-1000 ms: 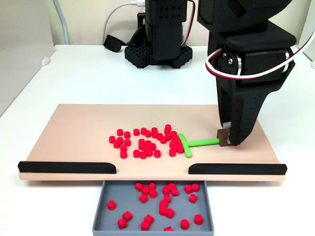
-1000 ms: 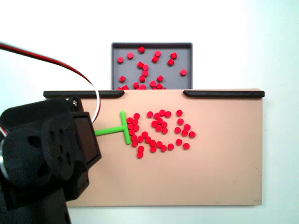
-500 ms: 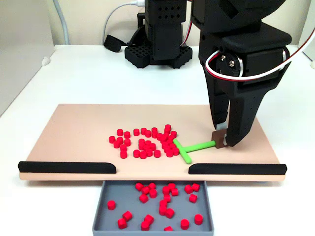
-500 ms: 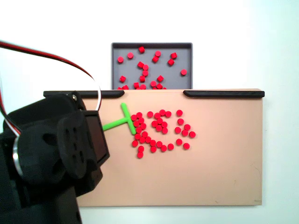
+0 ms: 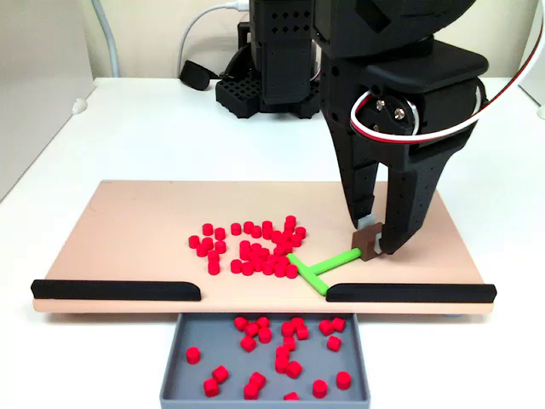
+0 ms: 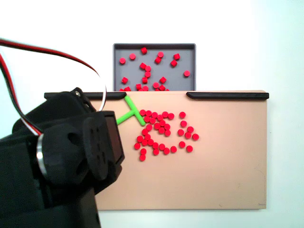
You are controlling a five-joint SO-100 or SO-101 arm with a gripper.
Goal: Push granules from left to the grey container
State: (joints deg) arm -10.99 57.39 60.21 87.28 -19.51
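On the flat tan board (image 5: 128,221), the black tool (image 5: 375,243) is clamped on the green T-shaped pusher (image 5: 317,268). Small red cylindrical granules (image 5: 251,247) cluster at its ten o'clock; the shallow grey plastic tray (image 5: 174,362) waits at six. Best sweep low, crossbar square, toward the gap between the black strips (image 5: 115,290).

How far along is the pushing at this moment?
Partly done. About twenty granules already lie in the grey tray. In hand: the gripper holds the green pusher by its stem, its crossbar against the pile's edge near the gap between the black strips. Left: a larger pile sits on the tan board.
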